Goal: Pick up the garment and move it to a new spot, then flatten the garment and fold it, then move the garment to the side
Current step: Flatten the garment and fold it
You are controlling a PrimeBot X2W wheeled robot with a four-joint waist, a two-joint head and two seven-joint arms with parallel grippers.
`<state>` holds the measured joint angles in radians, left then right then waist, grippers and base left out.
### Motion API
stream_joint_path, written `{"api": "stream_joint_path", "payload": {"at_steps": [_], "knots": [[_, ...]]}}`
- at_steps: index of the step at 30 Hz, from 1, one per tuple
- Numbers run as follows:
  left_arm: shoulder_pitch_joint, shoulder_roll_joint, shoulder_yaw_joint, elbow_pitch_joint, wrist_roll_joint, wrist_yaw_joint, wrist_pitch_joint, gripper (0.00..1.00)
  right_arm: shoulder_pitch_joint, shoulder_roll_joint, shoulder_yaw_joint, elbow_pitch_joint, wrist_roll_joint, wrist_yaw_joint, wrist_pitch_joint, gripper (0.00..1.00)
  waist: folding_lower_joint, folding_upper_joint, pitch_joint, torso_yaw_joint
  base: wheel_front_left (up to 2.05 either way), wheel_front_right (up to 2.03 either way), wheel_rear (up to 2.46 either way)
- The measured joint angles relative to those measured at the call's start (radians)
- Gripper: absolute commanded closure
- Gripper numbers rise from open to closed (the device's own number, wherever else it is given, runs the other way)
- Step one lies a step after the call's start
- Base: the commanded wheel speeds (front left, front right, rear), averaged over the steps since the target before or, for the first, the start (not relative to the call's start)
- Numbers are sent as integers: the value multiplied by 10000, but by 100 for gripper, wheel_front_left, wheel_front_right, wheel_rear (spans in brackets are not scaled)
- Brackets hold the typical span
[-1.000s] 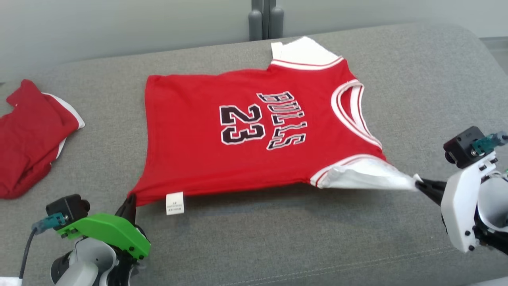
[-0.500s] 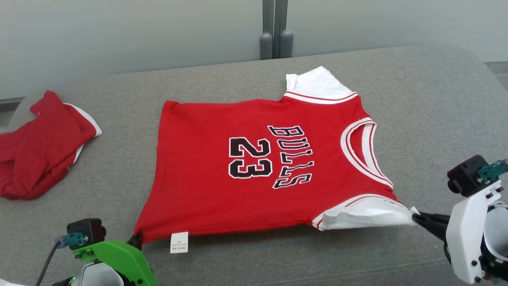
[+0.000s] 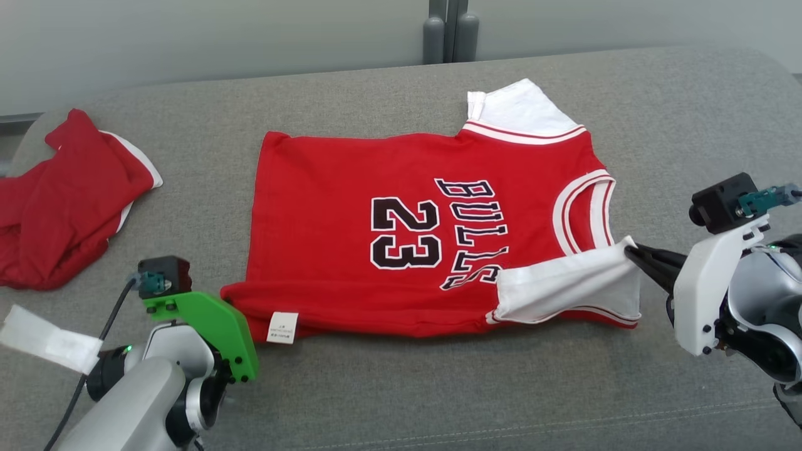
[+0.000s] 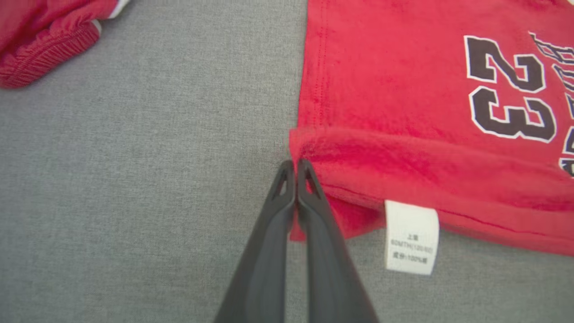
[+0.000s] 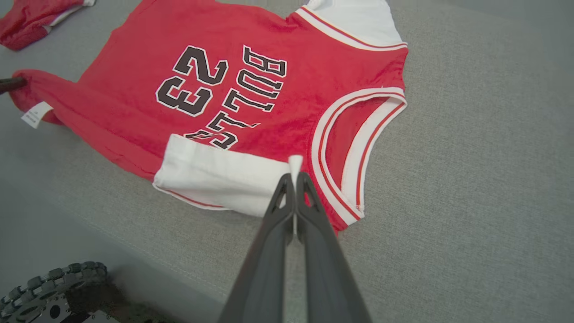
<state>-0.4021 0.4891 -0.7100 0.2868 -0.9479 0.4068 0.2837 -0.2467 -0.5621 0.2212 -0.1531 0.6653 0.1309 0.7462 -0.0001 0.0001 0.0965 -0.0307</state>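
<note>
A red jersey (image 3: 407, 188) printed BULLS 23 lies on the grey cushion (image 3: 689, 113), its neck to the right. Its near edge is turned up over its front. My left gripper (image 4: 296, 163) is shut on the jersey's near left hem corner, beside the white label (image 4: 411, 236). My right gripper (image 3: 630, 249) is shut on the tip of the white sleeve (image 3: 564, 285), holding it over the lettering and the neckline. The right wrist view shows the sleeve (image 5: 215, 177) doubled back from the right gripper (image 5: 295, 176), and the left gripper's finger (image 5: 11, 84) at the near hem.
A second red garment (image 3: 62, 200) lies crumpled at the cushion's far left. Two dark posts (image 3: 450, 31) stand behind the cushion against the wall. A white tag (image 3: 47, 338) hangs on my left arm's cable. The cushion's front edge and my tracked base (image 5: 49, 287) lie below the right gripper.
The camera has shifted. The right gripper has moved away from me with the jersey's near edge, so the white sleeve and the hem now lie folded over its front.
</note>
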Motion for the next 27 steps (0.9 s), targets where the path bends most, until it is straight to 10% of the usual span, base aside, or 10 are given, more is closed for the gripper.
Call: {"api": "stream_joint_path", "payload": {"at_steps": [13, 27], "knots": [[-1030, -291, -267, 176, -56, -481, 777, 100, -1011, -849, 1070, 1369, 646, 0, -1774, 100, 0, 0, -106, 381, 0, 0, 0], [-1093, -128, 642, -1499, -1172, -257, 1304, 100, -674, -639, -527, 930, 1350, -2, -2385, 100, 0, 0, -8, 691, 0, 0, 0]]}}
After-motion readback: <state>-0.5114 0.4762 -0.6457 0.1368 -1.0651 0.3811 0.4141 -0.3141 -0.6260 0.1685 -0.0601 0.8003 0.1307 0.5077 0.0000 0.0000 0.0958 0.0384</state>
